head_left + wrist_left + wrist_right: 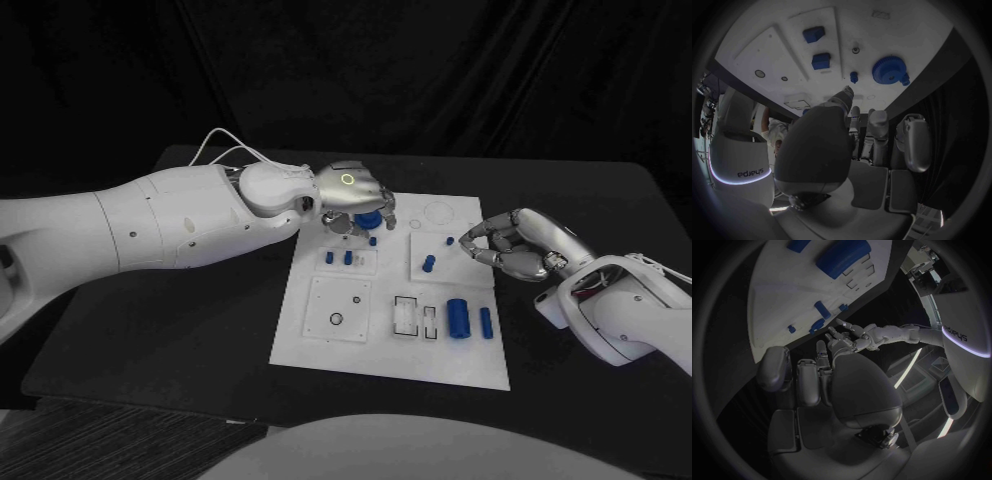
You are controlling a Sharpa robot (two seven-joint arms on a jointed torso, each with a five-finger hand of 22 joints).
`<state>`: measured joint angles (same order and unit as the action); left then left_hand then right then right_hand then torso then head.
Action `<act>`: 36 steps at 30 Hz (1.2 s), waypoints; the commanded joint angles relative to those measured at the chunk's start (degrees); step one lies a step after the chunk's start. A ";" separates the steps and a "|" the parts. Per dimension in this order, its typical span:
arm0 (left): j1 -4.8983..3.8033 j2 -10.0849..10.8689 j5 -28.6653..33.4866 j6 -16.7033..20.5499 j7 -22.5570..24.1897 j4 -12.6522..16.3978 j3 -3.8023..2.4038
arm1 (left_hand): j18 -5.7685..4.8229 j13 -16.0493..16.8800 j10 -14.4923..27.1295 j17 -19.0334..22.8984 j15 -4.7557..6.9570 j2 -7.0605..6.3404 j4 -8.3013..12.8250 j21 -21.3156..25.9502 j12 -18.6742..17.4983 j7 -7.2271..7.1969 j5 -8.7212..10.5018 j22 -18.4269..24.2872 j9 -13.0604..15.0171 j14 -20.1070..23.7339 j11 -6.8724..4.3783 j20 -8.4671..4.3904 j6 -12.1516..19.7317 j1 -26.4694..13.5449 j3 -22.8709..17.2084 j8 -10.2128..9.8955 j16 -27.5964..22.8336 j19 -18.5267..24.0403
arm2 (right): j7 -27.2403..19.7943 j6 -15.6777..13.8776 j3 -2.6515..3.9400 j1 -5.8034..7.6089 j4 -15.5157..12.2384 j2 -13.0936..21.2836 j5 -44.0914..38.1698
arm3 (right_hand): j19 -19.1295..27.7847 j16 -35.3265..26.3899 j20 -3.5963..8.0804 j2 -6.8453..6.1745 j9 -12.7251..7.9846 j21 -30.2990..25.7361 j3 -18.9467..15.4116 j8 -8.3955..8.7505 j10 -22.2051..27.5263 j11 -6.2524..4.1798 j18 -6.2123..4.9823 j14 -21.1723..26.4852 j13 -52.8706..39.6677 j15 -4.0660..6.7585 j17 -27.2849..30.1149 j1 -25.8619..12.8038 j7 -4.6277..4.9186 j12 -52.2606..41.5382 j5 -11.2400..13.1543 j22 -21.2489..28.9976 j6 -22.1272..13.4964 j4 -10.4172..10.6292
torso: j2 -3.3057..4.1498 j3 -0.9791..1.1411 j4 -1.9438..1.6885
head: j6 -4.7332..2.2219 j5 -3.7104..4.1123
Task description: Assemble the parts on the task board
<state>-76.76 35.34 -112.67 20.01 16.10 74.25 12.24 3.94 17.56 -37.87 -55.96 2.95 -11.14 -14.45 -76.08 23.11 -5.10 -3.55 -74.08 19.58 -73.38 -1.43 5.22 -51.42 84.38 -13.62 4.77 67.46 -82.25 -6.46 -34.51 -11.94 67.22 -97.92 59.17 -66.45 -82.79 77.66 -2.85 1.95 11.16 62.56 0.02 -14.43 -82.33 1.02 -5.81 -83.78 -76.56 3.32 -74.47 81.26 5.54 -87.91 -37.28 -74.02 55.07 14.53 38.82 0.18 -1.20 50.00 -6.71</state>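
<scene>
We are seeing black tabletop (173, 330) carrying white task board (361, 355). Left hand (351, 192) hovering over board's far edge above blue gear (369, 221), fingers apart, holding nothing. Right hand (515, 243) hovering at board's right edge, fingers curled, grip unclear. Small blue parts (459, 317) lying on board.

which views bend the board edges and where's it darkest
Head view: the board edges run straight, and the black table and backdrop are darkest. Left wrist view: fisheye curves the board edge, with a dark rim round the circle. Right wrist view: same curving of the board, and the right hand lies in shade.
</scene>
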 commanded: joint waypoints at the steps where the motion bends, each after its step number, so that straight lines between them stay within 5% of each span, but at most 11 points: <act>1: 0.59 -0.71 -1.26 -2.54 1.02 -0.43 -0.07 | -0.90 -0.94 -0.14 0.88 0.15 0.35 0.35 -0.31 0.85 0.33 -0.58 -11.74 -0.69 1.17 -0.30 -0.04 -1.07 -0.21 -0.12 0.97 1.27 0.05 | -0.25 0.53 0.03 0.03 0.00 -0.03 -0.64 | -0.09 -0.41 0.19 -0.82 0.89 -0.04 1.59 -0.94 -3.56 -0.55 0.65 -3.58 -8.32 0.17 -3.06 0.16 -0.38 2.75 -0.83 -9.09 -0.10 -0.36 | 0.11 -0.07 -0.05 | 0.00 0.31; 10: 1.41 -1.62 -1.28 -4.92 -0.12 -1.12 -0.08 | -0.82 -1.35 -1.65 1.98 0.16 0.50 0.59 0.10 1.57 0.82 -0.44 -11.63 -1.10 1.63 -0.20 -0.02 -1.20 -0.62 -0.18 0.80 1.49 0.27 | -0.15 1.14 0.03 -0.09 0.36 -0.17 -0.65 | -0.02 -0.48 0.20 -0.79 0.89 -0.29 1.68 -0.93 -3.50 -0.57 0.61 -3.57 -8.26 0.19 -2.99 0.26 -0.38 2.82 -0.91 -9.03 -0.10 -0.39 | 0.01 -0.01 -0.04 | 0.00 0.41; 31: 2.32 -2.71 -1.29 -5.49 -1.25 -3.03 -0.08 | -0.81 -4.06 -6.23 4.74 0.39 1.53 4.35 0.19 0.88 2.52 -8.33 -11.68 -2.13 2.21 -0.58 -0.04 -3.23 0.73 -4.41 0.97 3.11 0.14 | 0.88 2.65 0.02 -0.19 0.94 -0.39 -0.65 | 0.17 -0.74 0.21 -0.68 0.90 -0.99 1.81 -0.94 -3.44 -0.56 0.48 -3.51 -8.19 0.19 -2.74 0.28 -0.37 2.90 -1.06 -8.85 -0.07 -0.32 | -0.02 -0.02 -0.02 | 0.00 0.42; 36: 2.60 -3.04 -1.29 -5.66 -1.53 -3.67 -0.09 | -0.78 -5.04 -7.48 5.62 0.93 1.14 5.21 0.33 -0.33 3.22 -8.80 -11.64 -2.27 2.44 -1.30 -0.07 -4.29 0.43 -6.17 1.14 3.34 0.19 | 1.18 2.98 0.02 -0.20 1.00 -0.38 -0.65 | 0.22 -0.84 0.21 -0.68 0.91 -1.16 1.82 -0.95 -3.40 -0.56 0.45 -3.48 -8.14 0.19 -2.64 0.29 -0.38 2.95 -1.07 -8.81 -0.06 -0.31 | 0.01 -0.03 -0.03 | 0.00 0.49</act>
<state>-74.27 32.47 -113.79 14.85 14.86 70.66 12.21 3.94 13.16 -44.85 -50.90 3.37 -10.13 -10.02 -76.06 23.39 -2.12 -11.21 -74.08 17.93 -71.35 -2.25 5.23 -55.16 84.79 -18.04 5.22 69.46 -82.23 -6.26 -32.37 -11.95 67.15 -96.92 58.77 -66.75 -82.79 77.65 -2.85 1.95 11.16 62.55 0.02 -14.43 -82.33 1.01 -5.81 -83.78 -76.59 3.32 -74.47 81.26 5.54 -87.85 -37.28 -74.02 55.07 14.53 38.81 0.16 -1.20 50.00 -6.26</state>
